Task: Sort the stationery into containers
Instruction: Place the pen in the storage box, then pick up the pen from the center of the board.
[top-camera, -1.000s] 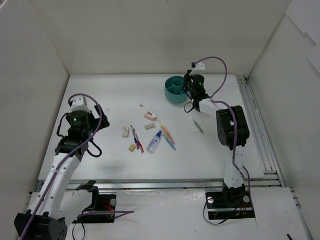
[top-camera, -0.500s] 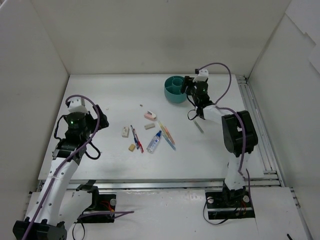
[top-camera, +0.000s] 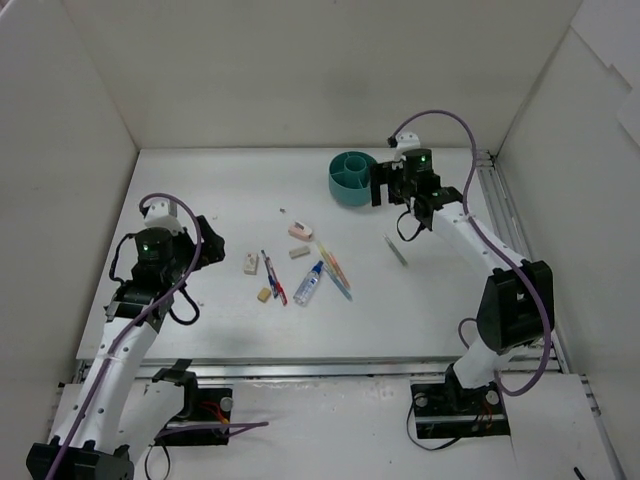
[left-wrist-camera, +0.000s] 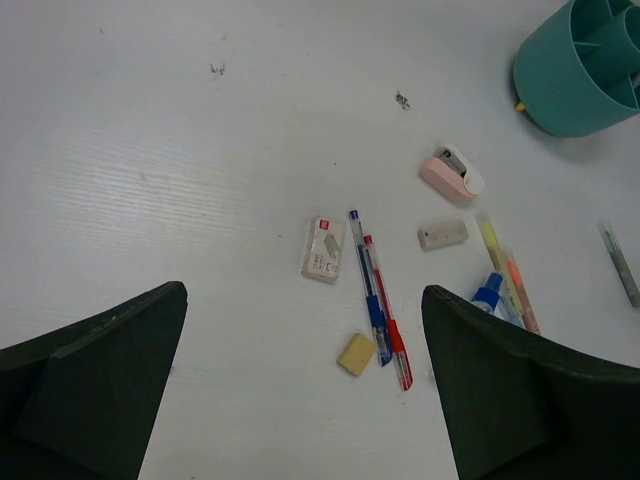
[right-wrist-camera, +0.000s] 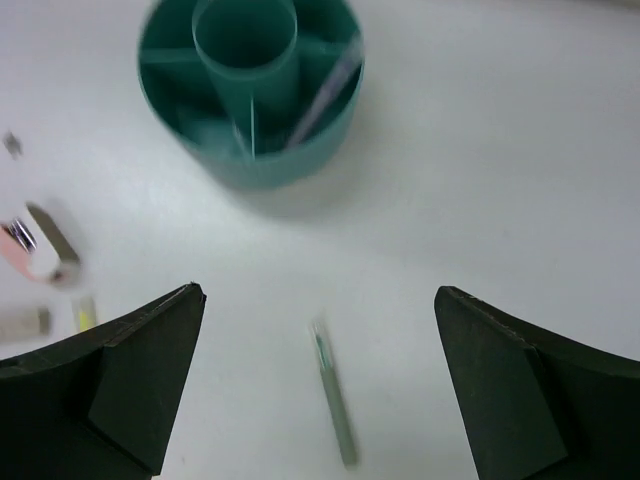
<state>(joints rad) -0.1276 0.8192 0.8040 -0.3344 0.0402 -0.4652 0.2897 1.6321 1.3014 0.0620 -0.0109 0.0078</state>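
The teal cup stands at the back of the table, divided into compartments. A thin pen leans in one of them. My right gripper hangs open just right of the cup, holding nothing, above a grey pen lying on the table. My left gripper is open and empty, left of the loose stationery: a white eraser, blue pen, red pen, tan eraser, pink stapler and blue-capped tube.
A small grey eraser and orange and teal pens lie beside the tube. White walls enclose the table on three sides. A metal rail runs along the right edge.
My right gripper has opened and drawn back to the right from over the cup, its arm stretching out. My left arm has shifted slightly toward the items.
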